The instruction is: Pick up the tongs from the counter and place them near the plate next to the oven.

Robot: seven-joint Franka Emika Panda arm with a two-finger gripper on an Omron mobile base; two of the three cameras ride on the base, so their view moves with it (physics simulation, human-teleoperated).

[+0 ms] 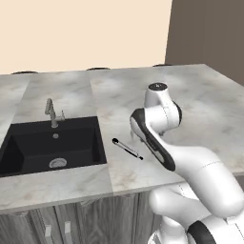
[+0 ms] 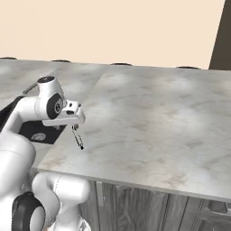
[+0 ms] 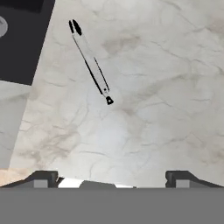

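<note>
A: Nearest the hand camera are the two dark fingertips (image 3: 43, 178) of the end effector (image 3: 111, 180), set wide apart with nothing between them. It holds nothing.

B: And beyond them?

A: Bare marble tabletop (image 3: 166, 87), then the tongs (image 3: 91, 61) lying flat, ahead of the fingers and off toward the sink side, slanted across the view. Past them, the corner of the black sink (image 1: 52, 145).

B: So how far along is the job?

A: Barely begun, I'd say. The tongs rest untouched on the tabletop just beside the sink's edge; approach, grasp, carry and placement are all left.

B: The arm's pose?

A: Folded: elbow raised high, forearm angled down toward the tabletop, hand hanging above the marble near the tongs, not over them. Farthest back, the faucet (image 1: 51, 113) and the beige wall (image 1: 86, 33).
</note>
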